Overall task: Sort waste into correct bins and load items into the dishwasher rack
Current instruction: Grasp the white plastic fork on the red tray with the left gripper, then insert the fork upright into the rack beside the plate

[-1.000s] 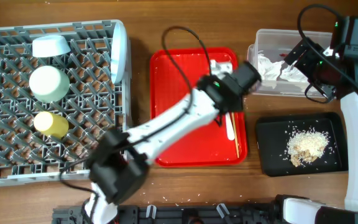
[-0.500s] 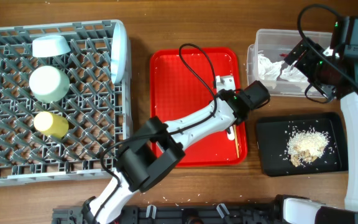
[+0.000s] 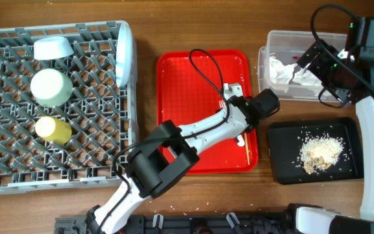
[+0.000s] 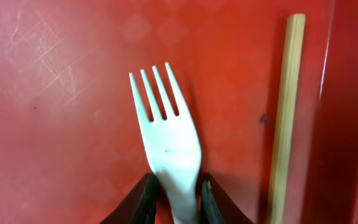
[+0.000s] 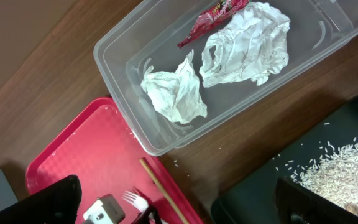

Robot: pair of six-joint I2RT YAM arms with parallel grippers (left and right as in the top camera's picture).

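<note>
1. Your left end effector [image 4: 178, 200] is still closing on the neck of the white plastic fork [image 4: 166, 140], with a finger on either side. The fork lies flat on the red tray [image 3: 193, 84].
2. In the left wrist view the fork's long axis runs 12 to 6: tines at 12, handle passing between the jaws at 6 (so the pinch will be across its narrow width).
3. A wooden chopstick [image 4: 284, 124] lies at the fork's 3 o'clock, roughly parallel and apart from it. I'd lift straight up so you don't drag it.
4. Seen from overhead, the dishwasher rack [image 3: 18, 156] sits at the tray's 9 o'clock, and the left arm is the nearer one.
5. Your right end effector [image 5: 182, 202] gapes wide and empty near the clear tub [image 5: 129, 134].
6. Overhead, the wrist hides most of the fork, so the left wrist camera shows the closing jaws best.
</note>
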